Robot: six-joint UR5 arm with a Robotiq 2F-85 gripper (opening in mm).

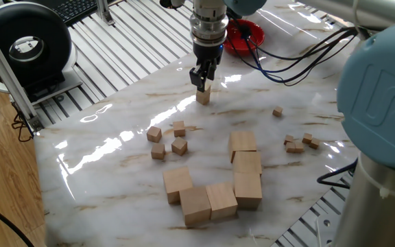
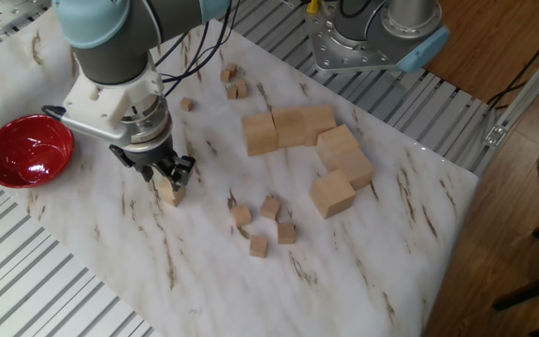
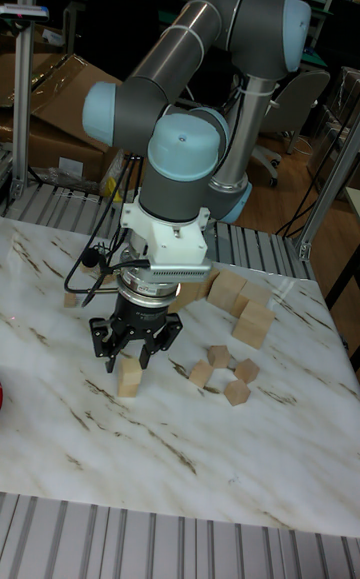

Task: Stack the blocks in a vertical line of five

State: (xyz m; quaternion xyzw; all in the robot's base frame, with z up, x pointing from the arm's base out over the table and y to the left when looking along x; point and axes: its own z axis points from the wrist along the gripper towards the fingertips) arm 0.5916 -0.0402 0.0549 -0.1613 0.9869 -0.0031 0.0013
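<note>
Where the tall fixed view shows fingers [image 3: 134, 351] spread, block [image 3: 128, 379] below.

the only readable mark is the raised "ur" logo on the light-blue joint cap [image 1: 382, 96] of the robot arm, seen large at the right edge of one fixed view; its letters are wholly inside the picture. no other text, label, number or sign can be read: the black round device [image 1: 20, 42] at the upper left of that view carries a white label, but it is too small and blurred to make out.
</note>
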